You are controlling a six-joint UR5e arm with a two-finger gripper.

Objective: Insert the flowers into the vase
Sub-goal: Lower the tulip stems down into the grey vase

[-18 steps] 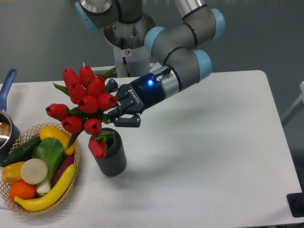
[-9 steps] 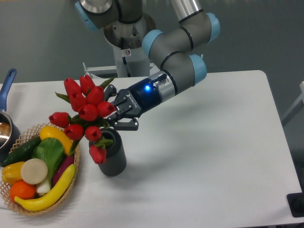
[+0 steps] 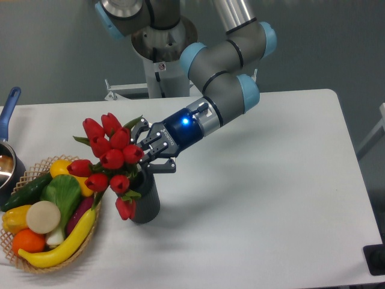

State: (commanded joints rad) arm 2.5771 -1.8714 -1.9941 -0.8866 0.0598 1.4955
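Note:
The flowers [image 3: 110, 155], a bunch of red tulips with green leaves, lean to the left over the vase [image 3: 148, 201], a short dark grey ribbed cup on the white table. Their stem ends are at the vase's mouth, hidden behind the blooms and the gripper. One tulip hangs down over the vase's left side. My gripper [image 3: 150, 150] comes in from the right, just above the vase's rim, and is shut on the flowers' stems.
A wicker basket [image 3: 57, 265] with toy vegetables and fruit stands right next to the vase on its left. A blue-handled metal pot [image 3: 7, 158] sits at the table's left edge. The robot base stands at the back.
My gripper has moved almost straight down with the flowers, lowering the bunch so that its stems have come to the vase's mouth.

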